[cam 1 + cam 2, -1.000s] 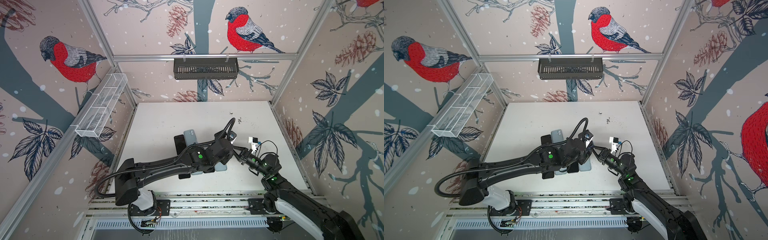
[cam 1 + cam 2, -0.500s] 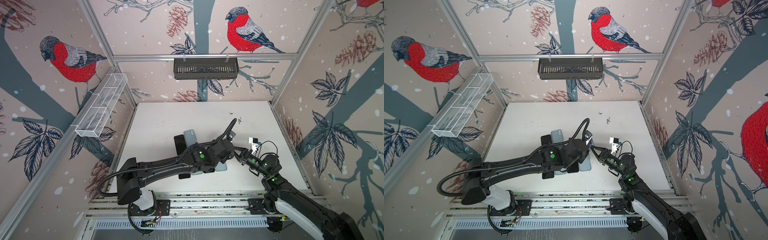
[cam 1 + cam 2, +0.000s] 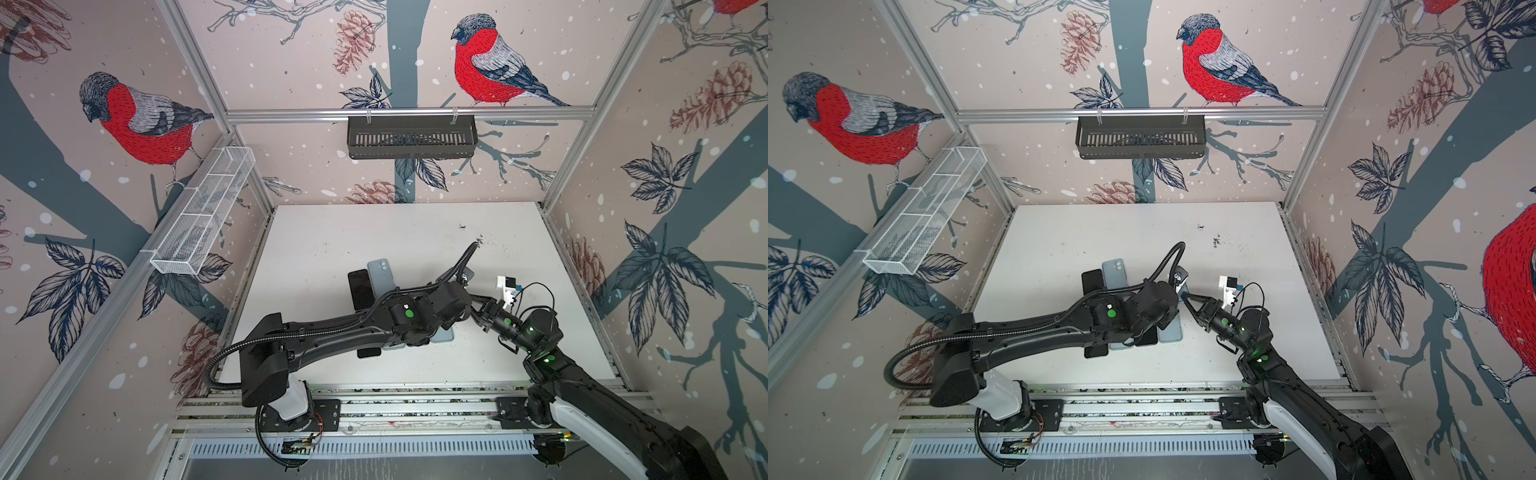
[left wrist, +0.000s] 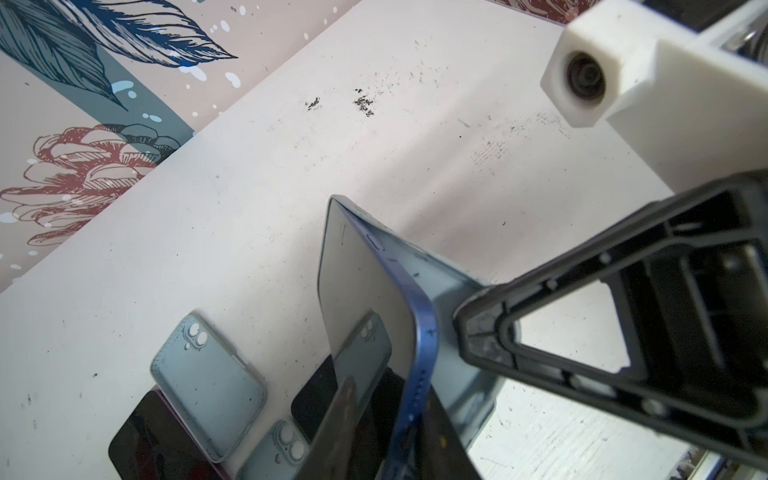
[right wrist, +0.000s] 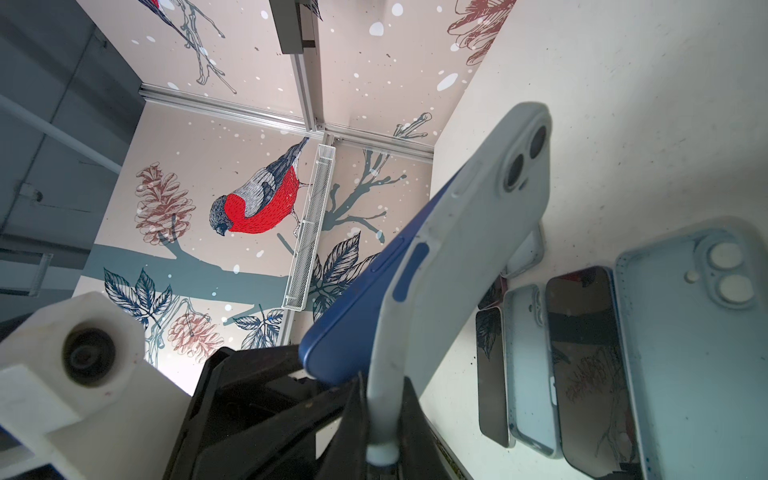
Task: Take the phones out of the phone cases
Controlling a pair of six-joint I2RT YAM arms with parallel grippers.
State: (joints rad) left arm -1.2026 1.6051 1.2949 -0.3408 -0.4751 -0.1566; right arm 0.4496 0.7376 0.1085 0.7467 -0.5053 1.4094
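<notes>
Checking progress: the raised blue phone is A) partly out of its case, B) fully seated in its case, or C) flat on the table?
A: the phone angles away from the case at one end, while the right claw pinches the case's rim.

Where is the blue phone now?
Both wrist views show the blue phone tilted up near the table's middle, gripped by the left gripper and partly out of the pale case the right gripper pinches, beside spare phones.
</notes>
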